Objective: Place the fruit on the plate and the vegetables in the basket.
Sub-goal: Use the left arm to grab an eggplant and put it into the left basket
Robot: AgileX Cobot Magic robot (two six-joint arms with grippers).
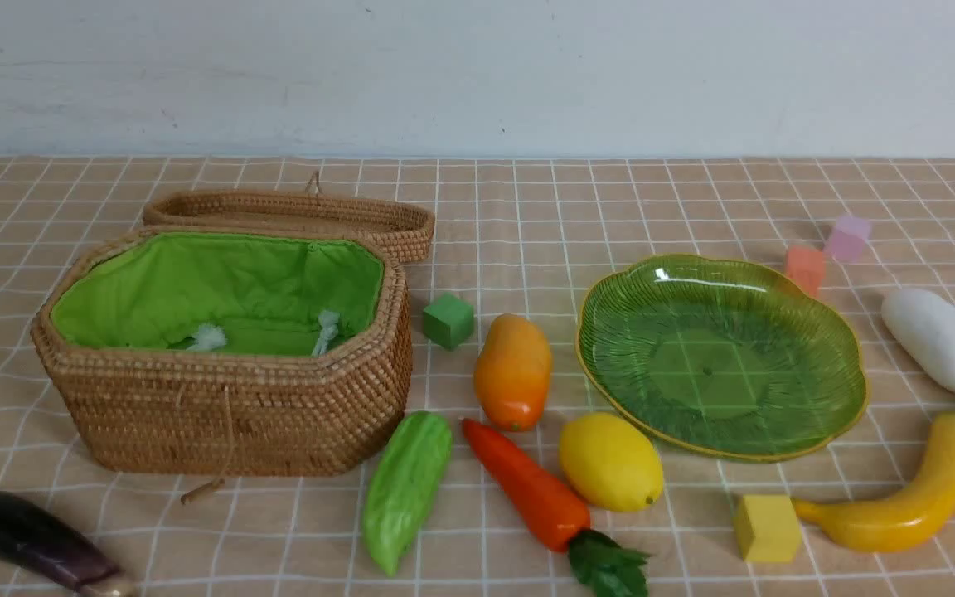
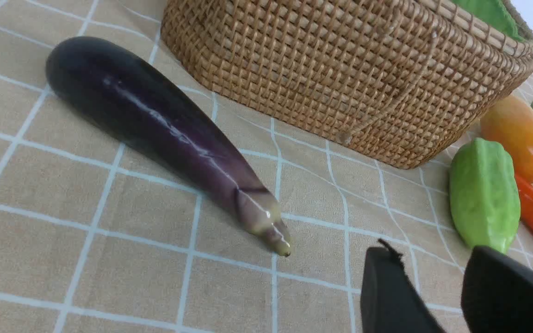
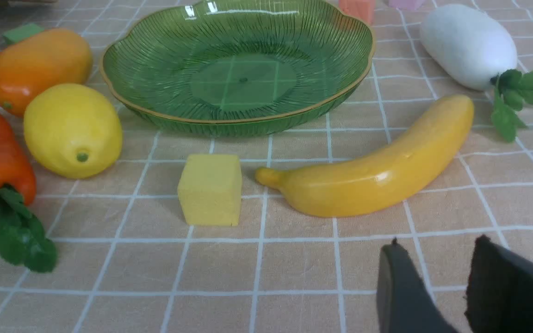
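Glossy lemon (image 1: 610, 460), mango (image 1: 513, 371) and banana (image 1: 900, 507) lie on the tabletop (image 1: 527, 207) beside the ribbed green plate (image 1: 718, 365), right of centre. Wicker basket (image 1: 229, 414), green-lined, lid open, sits left. Dark purple eggplant (image 1: 30, 539) lies lower left. Left jaws and right jaws: parted, holding nothing.

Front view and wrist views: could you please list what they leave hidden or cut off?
Basket floor: front view, partly hidden by its near wall.
Eggplant stem: front view, cut by bottom edge.
Radish leaves: front view, cut by right edge.
Left gripper, right gripper: wrist views, only fingertips show.
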